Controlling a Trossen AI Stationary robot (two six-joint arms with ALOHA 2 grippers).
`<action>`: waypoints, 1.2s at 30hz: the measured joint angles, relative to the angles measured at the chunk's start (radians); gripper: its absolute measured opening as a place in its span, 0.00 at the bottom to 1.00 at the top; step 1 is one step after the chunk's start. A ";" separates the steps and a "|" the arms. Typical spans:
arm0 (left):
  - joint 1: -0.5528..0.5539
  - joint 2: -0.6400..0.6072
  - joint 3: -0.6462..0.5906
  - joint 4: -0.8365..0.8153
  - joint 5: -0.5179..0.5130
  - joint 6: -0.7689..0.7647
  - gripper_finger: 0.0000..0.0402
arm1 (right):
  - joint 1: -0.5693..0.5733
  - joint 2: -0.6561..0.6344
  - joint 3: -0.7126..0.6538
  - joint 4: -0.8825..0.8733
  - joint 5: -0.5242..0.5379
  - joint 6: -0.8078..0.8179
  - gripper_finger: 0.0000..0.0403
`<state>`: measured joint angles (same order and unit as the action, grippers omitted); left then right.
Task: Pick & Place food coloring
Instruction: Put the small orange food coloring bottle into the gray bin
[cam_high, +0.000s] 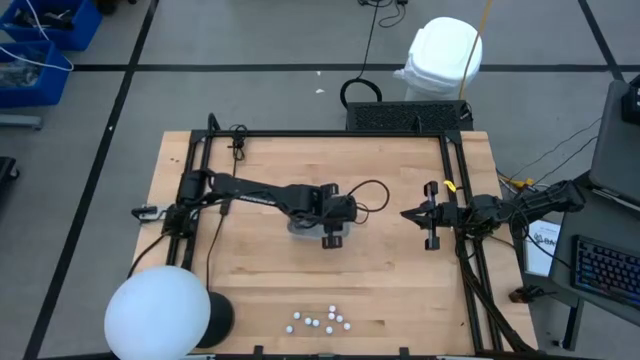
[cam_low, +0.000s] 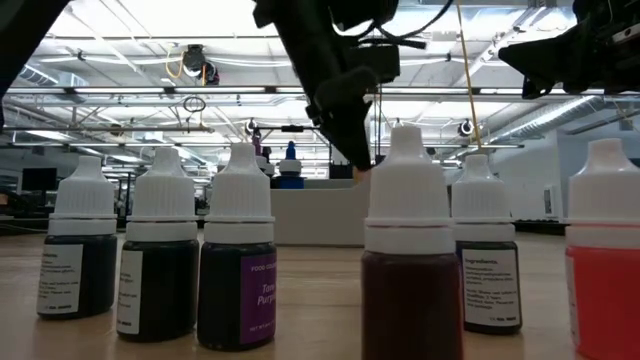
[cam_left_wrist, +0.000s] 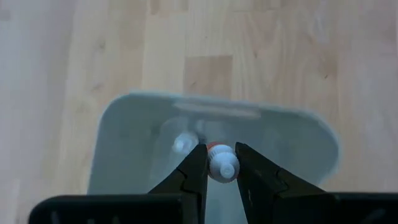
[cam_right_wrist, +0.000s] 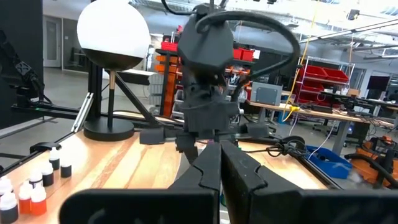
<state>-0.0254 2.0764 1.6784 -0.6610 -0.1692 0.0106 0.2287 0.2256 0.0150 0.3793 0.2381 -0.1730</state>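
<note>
- A pale wooden surface (cam_high: 380, 270) framed by black rails stands on a grey floor; a white globe lamp (cam_high: 158, 312) sits at its near-left corner and a white bin (cam_high: 441, 57) stands beyond the far edge.
- The left arm reaches from the left rail across to mid-surface, its wrist bent downward over a clear container (cam_left_wrist: 130, 143).
- The left end effector (cam_left_wrist: 221, 167) is pinching a food coloring bottle (cam_left_wrist: 222, 168) by its white cap, one dark finger on each side, held above the container's open interior.
- A second pale cap (cam_left_wrist: 184, 143) shows blurred inside the container, just beside the held bottle.
- The remaining food coloring bottles (cam_high: 320, 320) stand clustered near the front edge of the surface, well apart from both arms; in the low view they appear as a row of white-capped bottles with dark, purple and red contents.
- The right arm rests along the right rail, and the right end effector (cam_high: 408, 214) points toward the centre with its fingers pressed together, holding nothing.
</note>
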 joint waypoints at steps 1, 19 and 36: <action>0.002 0.008 0.000 0.013 0.011 -0.007 0.17 | 0.000 0.000 0.000 0.002 0.000 0.000 0.00; 0.025 0.104 0.000 0.012 0.022 -0.013 0.18 | 0.000 0.000 0.000 0.006 0.000 -0.004 0.00; 0.028 0.105 0.000 0.014 0.038 -0.007 0.32 | 0.000 0.000 0.000 0.004 -0.001 -0.004 0.00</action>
<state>0.0025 2.1811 1.6783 -0.6471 -0.1314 0.0038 0.2287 0.2260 0.0147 0.3836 0.2371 -0.1772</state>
